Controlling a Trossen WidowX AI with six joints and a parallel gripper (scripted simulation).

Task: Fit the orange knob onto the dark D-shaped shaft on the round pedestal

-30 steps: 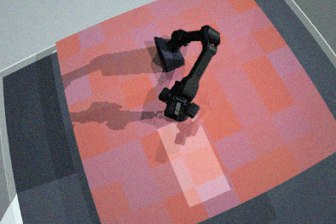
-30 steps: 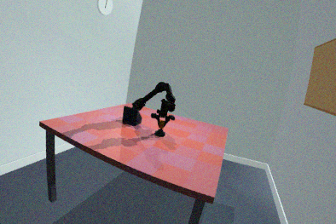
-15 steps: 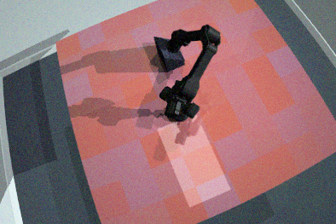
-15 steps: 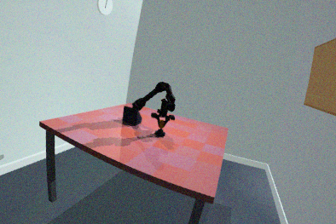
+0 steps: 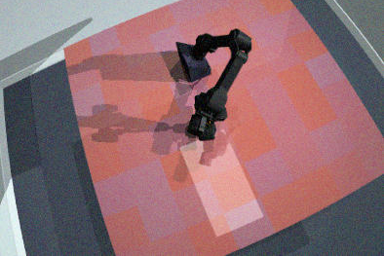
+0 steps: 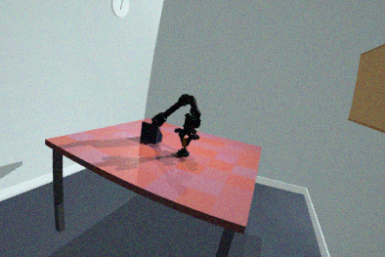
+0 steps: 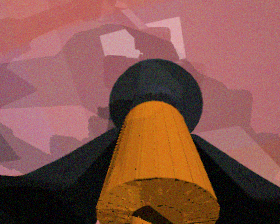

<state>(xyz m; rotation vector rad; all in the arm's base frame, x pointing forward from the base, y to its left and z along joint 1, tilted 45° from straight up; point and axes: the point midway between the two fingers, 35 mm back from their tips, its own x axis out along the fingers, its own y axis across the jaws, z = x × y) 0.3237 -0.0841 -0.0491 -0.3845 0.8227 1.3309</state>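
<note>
The orange knob (image 7: pixel 157 145) (image 6: pixel 185 142) stands upright between the gripper's fingers, large in the wrist view. My gripper (image 7: pixel 154 137) (image 6: pixel 185 141) is shut on the knob. The dark round pedestal (image 7: pixel 156 80) (image 6: pixel 183 153) is directly below the knob; the knob's lower end overlaps it in the wrist view. The shaft is hidden by the knob, and I cannot tell whether the knob's lower end touches the pedestal. In the top view the arm hides both knob and pedestal.
The arm's dark base (image 5: pixel 193 65) (image 6: pixel 150 133) stands on the patchwork table (image 5: pixel 312 94) (image 6: pixel 215 192), behind the pedestal. Arm shadows and a bright patch of light lie across the table top.
</note>
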